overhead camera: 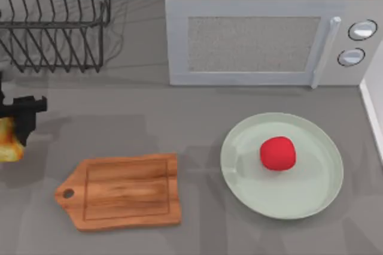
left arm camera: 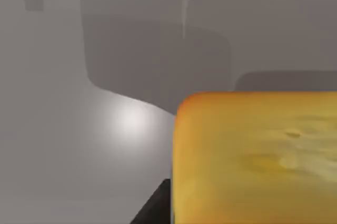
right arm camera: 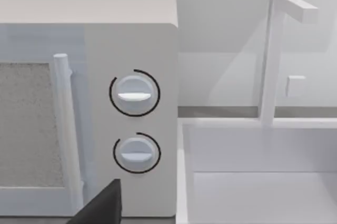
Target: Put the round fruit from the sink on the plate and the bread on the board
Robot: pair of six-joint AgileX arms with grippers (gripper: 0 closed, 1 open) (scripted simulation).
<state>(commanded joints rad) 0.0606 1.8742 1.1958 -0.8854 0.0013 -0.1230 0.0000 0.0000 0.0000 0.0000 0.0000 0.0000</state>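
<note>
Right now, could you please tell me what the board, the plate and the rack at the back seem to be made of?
The board looks like brown wood with a smooth finish: grain streaks run along it. The plate seems glazed ceramic or plastic, pale green with a soft sheen; which one is unclear. The rack appears to be thin dark metal wire.

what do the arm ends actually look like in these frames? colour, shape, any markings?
Left pincer: matte black, blocky and angular at the top view's left edge, no cables or markings visible. In the right wrist view, a dark grey-black, flat-faced, wedge-shaped right pincer part sits in front of the microwave, also unmarked.
</note>
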